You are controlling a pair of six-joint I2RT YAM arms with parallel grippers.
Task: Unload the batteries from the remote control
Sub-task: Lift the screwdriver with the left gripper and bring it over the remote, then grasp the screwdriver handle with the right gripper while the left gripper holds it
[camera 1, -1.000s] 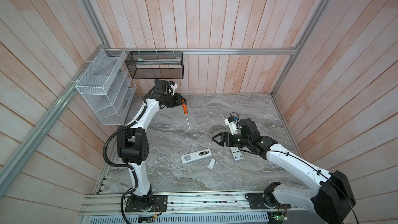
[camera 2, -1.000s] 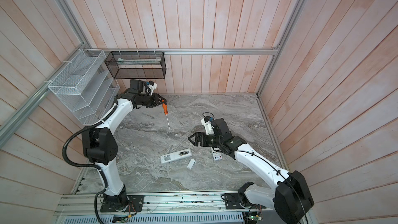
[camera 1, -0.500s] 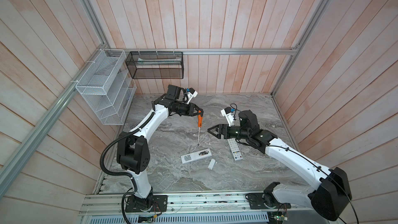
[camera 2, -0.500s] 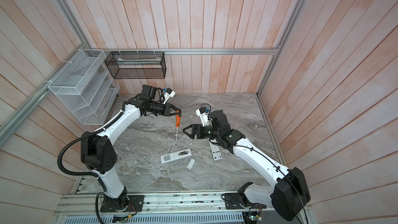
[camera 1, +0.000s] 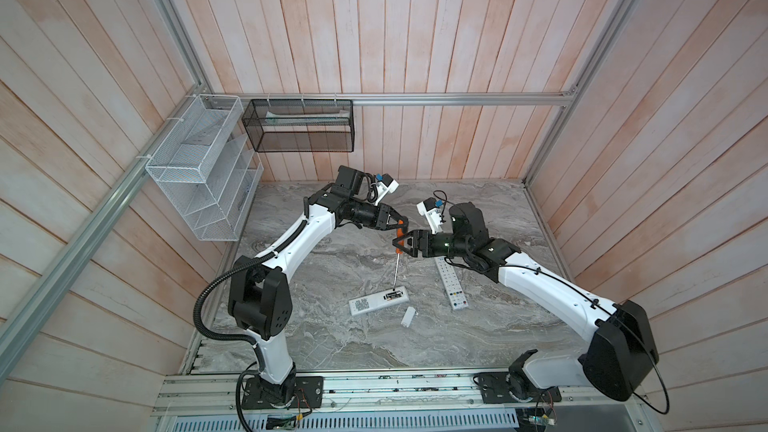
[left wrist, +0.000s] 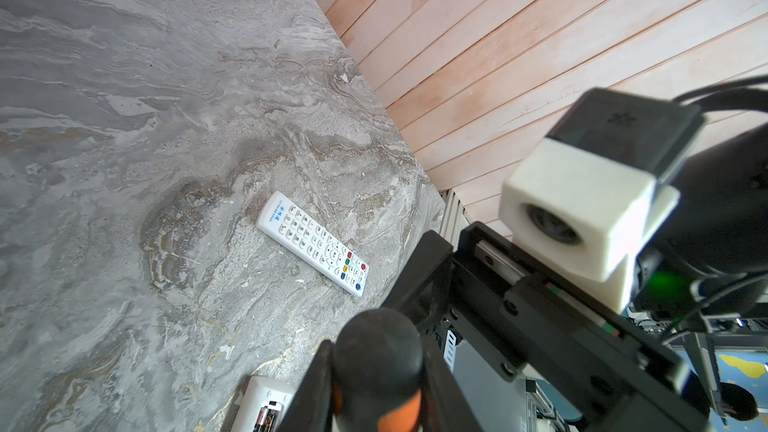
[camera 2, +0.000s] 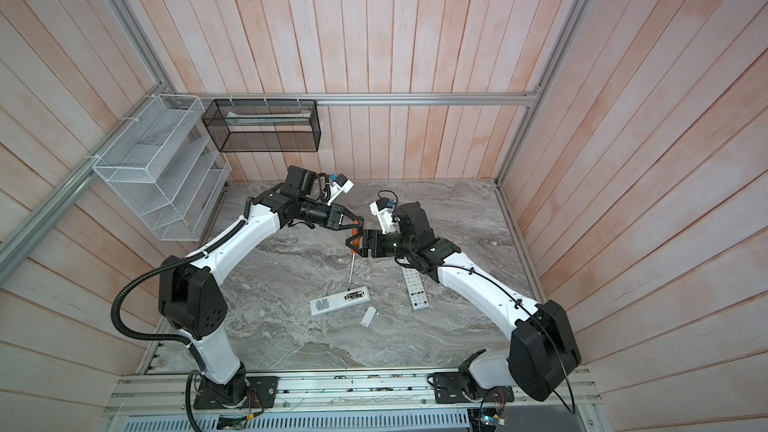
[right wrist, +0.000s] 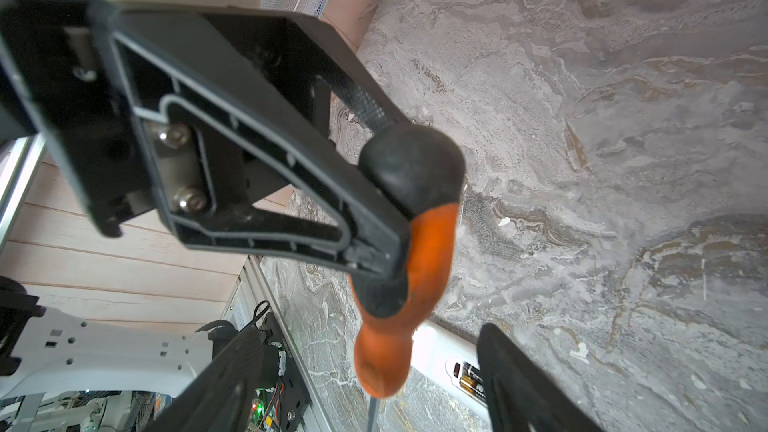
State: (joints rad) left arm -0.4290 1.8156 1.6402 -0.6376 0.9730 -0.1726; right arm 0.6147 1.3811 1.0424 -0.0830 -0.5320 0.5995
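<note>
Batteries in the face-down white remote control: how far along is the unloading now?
Done: the small white plastic cover lies beside the face-down white remote control, compartment open. In hand: the left gripper holds the orange-and-black-handled screwdriver; the right gripper stands open around its handle. Left: the black gold-banded batteries sit inside, not yet removed.

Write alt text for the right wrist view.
The left gripper clamps an orange-and-black-handled screwdriver, while the right gripper flanks it, jaws open. Beneath, on the grey marble table, a white remote with an open compartment shows black batteries.
</note>
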